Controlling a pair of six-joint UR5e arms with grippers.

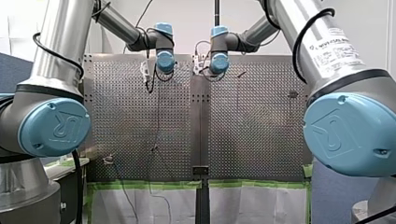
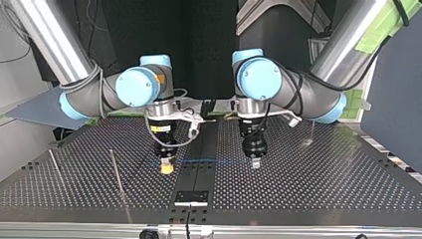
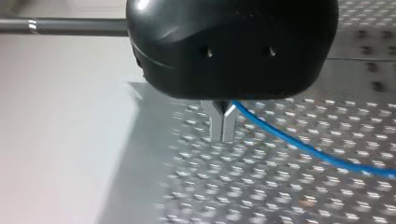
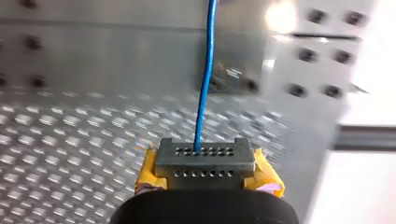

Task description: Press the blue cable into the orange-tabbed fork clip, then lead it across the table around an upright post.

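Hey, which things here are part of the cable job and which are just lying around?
For the job: blue cable, gripped by my left gripper and my right gripper; thin upright posts.
Just there: black plate, green tape strip.

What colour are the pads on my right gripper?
The pads are yellow, clearest in the right wrist view.

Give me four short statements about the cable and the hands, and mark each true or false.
My left hand grips the blue cable. True.
My right hand has yellow pads. True.
My right hand is open and empty. False: it is shut on the cable too.
The cable wraps around the upright post. False: its visible stretch runs between the two hands, apart from the post.
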